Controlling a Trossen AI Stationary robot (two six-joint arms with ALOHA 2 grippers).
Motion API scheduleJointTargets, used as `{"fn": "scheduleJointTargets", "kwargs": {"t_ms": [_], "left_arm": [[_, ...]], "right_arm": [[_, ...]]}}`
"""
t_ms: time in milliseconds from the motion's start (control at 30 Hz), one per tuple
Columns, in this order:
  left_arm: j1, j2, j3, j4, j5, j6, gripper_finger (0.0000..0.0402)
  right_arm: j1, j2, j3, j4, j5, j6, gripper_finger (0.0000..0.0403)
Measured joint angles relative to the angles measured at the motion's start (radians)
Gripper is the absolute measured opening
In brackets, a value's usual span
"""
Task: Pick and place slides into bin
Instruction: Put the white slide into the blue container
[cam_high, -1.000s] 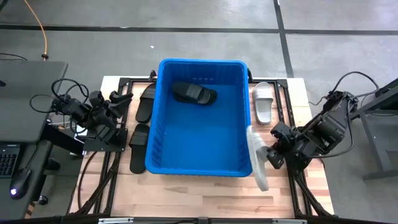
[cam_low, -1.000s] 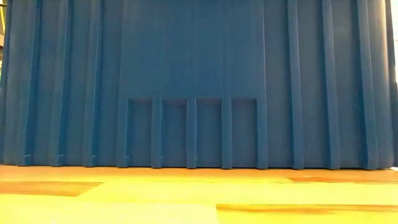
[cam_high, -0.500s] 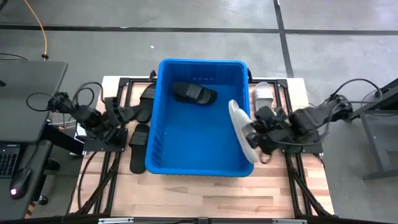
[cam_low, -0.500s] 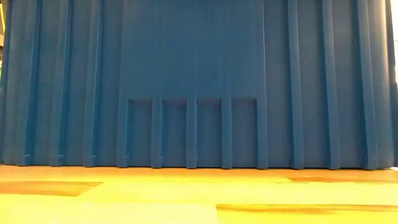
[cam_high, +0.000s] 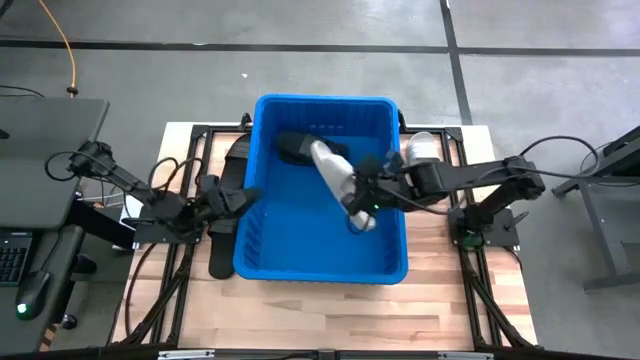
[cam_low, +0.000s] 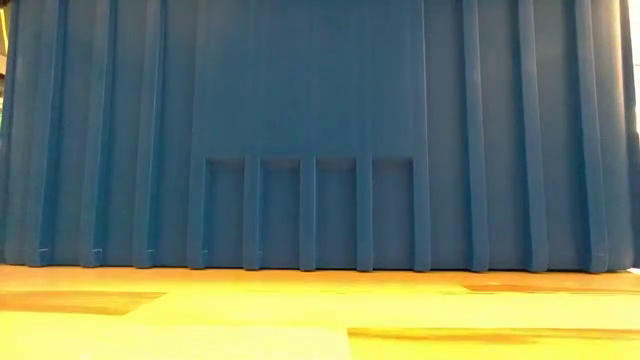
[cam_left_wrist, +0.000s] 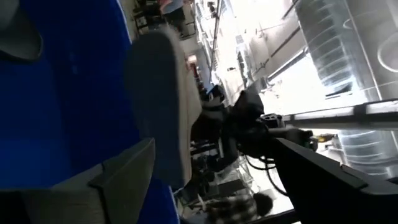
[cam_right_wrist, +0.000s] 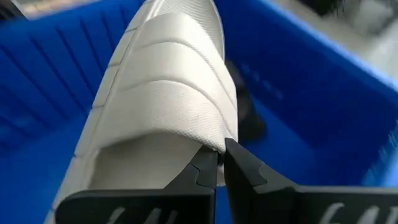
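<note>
Hanging a white slide over the bin

Right gripper (cam_high: 362, 198) was pinched shut on the strap edge of the white slide (cam_high: 335, 176), well inside the blue bin (cam_high: 325, 270). The slide stretched away from the fingertips, long axis slanting toward the black slide (cam_high: 300, 147) just beyond its far end; open bin floor lay directly beneath. Left gripper (cam_high: 243, 196) stood wide open, empty, at the bin's outer wall.

A wooden table (cam_high: 300, 310) stands on grey floor (cam_high: 300, 60).
</note>
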Motion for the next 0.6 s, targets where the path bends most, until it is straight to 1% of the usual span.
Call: {"fn": "scheduleJointTargets", "kwargs": {"t_ms": [133,333,467,600], "left_arm": [[0.000,0.089,0.047,0.022,-0.010,0.001,0.0317],[0.000,0.209,0.138,0.004,-0.017,0.003,0.0317],[0.000,0.256,0.190,-0.098,-0.058,0.000,0.0317],[0.000,0.291,0.225,-0.166,-0.091,-0.062,0.0317]], "right_arm": [[-0.042,0.048,0.075,0.122,0.004,-0.145,0.0000],[-0.081,0.164,0.239,0.145,-0.001,-0.293,0.0000],[-0.091,0.251,0.351,0.135,-0.021,-0.370,0.0000],[-0.090,0.322,0.425,0.130,-0.028,-0.422,0.0000]]}}
